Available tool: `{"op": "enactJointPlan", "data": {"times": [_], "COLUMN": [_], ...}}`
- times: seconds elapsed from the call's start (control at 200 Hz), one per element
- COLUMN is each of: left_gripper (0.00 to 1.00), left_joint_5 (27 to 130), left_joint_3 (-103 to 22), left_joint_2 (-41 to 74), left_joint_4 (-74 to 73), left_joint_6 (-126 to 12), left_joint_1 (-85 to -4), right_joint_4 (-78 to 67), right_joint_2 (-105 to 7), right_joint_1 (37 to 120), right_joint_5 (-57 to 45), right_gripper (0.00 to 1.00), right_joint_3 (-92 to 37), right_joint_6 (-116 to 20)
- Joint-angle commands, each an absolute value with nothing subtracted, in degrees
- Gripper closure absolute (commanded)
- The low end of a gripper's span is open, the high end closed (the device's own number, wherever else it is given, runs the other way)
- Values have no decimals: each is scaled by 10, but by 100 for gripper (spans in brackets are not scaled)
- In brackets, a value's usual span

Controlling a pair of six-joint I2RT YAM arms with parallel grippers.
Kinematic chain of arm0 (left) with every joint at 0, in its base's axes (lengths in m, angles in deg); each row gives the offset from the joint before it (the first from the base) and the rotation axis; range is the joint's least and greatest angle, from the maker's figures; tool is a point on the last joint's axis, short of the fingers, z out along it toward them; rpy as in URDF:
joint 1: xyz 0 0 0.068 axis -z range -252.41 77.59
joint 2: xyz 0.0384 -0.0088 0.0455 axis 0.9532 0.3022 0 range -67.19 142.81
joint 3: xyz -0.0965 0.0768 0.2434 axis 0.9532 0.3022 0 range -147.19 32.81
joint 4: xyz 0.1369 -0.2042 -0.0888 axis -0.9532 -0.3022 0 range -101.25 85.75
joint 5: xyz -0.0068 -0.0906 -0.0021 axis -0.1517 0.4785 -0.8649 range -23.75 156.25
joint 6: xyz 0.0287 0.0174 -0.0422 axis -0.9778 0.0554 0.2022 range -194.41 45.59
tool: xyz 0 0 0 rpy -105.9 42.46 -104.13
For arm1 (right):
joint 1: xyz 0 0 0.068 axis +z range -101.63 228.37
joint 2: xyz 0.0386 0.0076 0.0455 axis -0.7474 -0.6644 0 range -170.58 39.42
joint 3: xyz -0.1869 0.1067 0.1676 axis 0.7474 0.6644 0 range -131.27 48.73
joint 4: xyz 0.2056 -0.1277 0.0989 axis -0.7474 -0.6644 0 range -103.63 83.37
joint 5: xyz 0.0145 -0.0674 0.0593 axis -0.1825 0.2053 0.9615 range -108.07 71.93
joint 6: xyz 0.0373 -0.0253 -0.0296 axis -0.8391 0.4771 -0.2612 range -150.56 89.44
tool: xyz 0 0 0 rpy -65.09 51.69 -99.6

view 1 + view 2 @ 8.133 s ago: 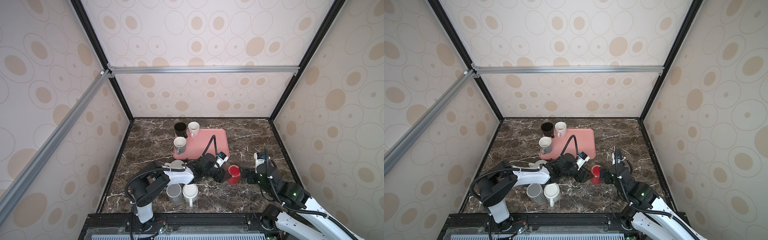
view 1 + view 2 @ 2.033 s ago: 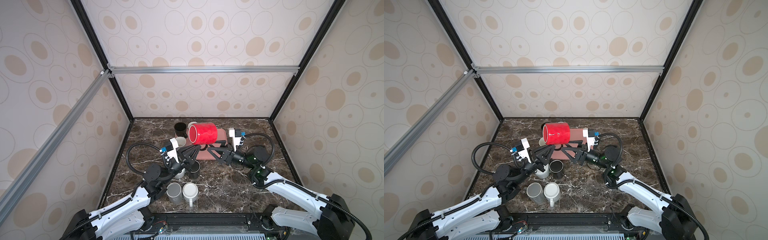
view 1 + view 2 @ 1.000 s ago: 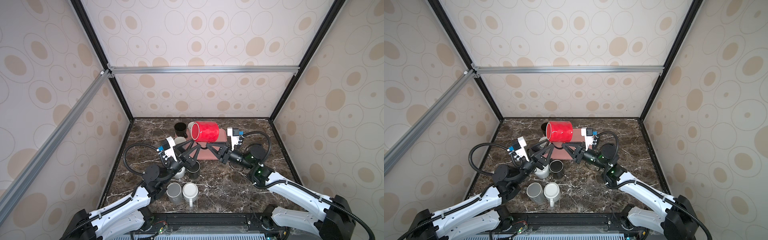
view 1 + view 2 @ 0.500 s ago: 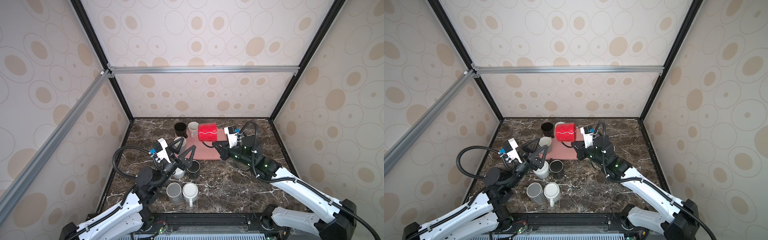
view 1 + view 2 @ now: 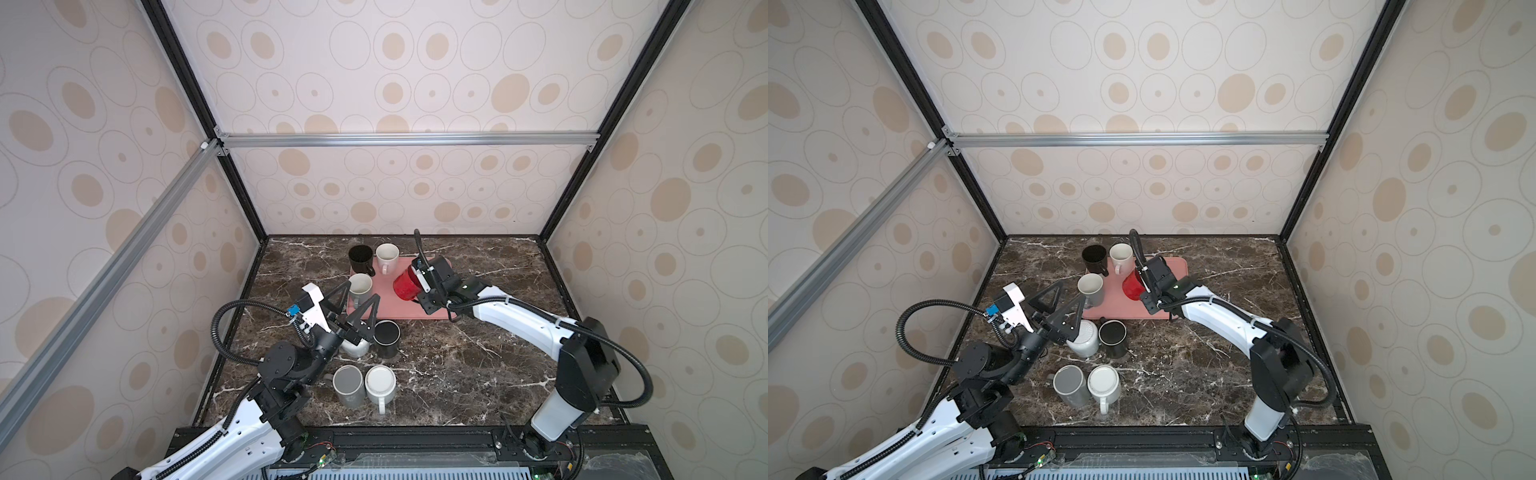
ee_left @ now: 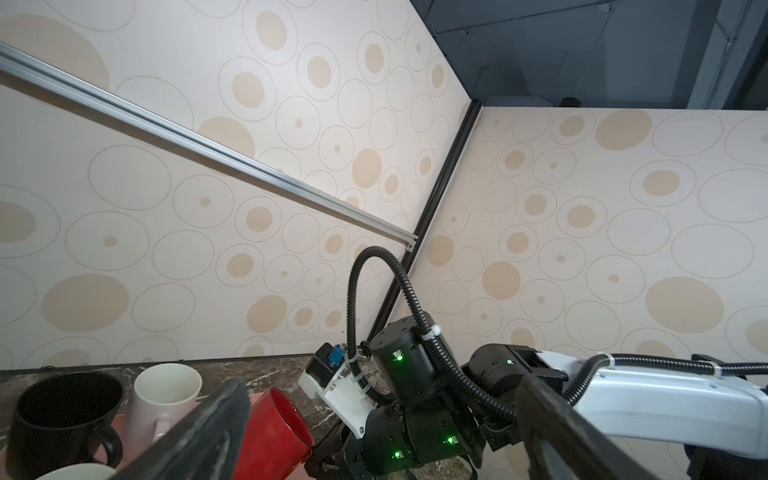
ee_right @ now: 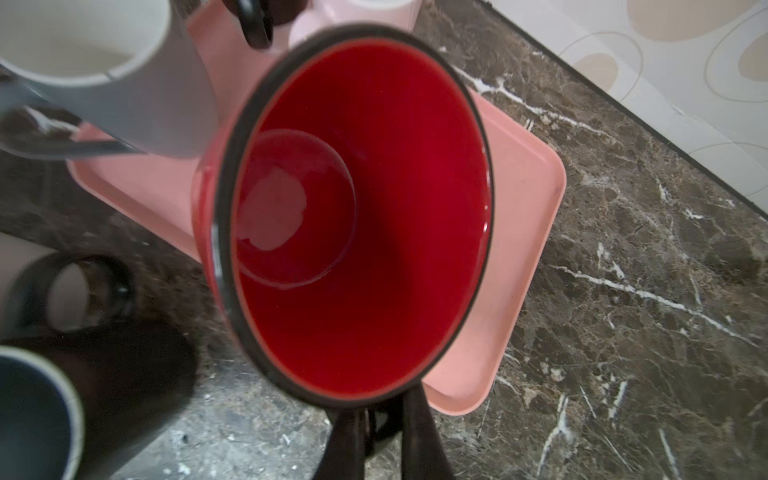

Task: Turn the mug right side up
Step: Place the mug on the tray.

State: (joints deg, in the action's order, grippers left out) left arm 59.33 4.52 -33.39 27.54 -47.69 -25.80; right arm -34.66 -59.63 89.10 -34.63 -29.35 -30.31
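Note:
The red mug [image 5: 403,286] [image 5: 1132,287] hangs tilted low over the pink tray [image 5: 399,312] [image 5: 1121,309], its mouth turned up toward the right arm. My right gripper [image 5: 417,291] [image 7: 380,415] is shut on the mug's handle. The right wrist view looks straight into the red inside [image 7: 357,216]. I cannot tell whether the mug's base touches the tray. My left gripper [image 5: 358,296] [image 5: 1069,293] [image 6: 382,386] stands wide open with nothing between its fingers, at the tray's front left corner. Its wrist view shows the mug [image 6: 274,432] beyond one finger.
A black mug [image 5: 360,257] and a cream mug [image 5: 387,255] stand at the tray's far left, a pale mug [image 5: 360,286] at its left edge. Nearer the front are a black mug [image 5: 386,336], an overturned white one [image 5: 356,348], a grey mug [image 5: 349,384] and a white mug [image 5: 380,384].
The left gripper opened, let go of the red mug and pulled back to the front left. The right gripper carried the mug down from high up to just above the tray.

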Motion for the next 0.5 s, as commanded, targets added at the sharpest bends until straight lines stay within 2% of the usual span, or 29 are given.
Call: {"op": "enactJointPlan", "data": {"times": [0.0, 0.26, 0.495], "left_gripper": [1, 1, 1], "left_joint_5": [563, 533, 532], "left_joint_3": [48, 72, 69], "left_joint_2": [-361, -418, -425], "left_joint_4": [250, 246, 233], "left_joint_6": [-490, -486, -494], "left_joint_1": [-261, -260, -261], "right_joint_4": [-350, -378, -404], "right_joint_2": [-622, -725, -787], "right_joint_1": [915, 936, 949], "right_joint_5": [-415, -446, -469], "right_gripper": [100, 100, 100], "right_joint_3": [-355, -436, -484], "right_joint_6": [-249, -219, -204]}}
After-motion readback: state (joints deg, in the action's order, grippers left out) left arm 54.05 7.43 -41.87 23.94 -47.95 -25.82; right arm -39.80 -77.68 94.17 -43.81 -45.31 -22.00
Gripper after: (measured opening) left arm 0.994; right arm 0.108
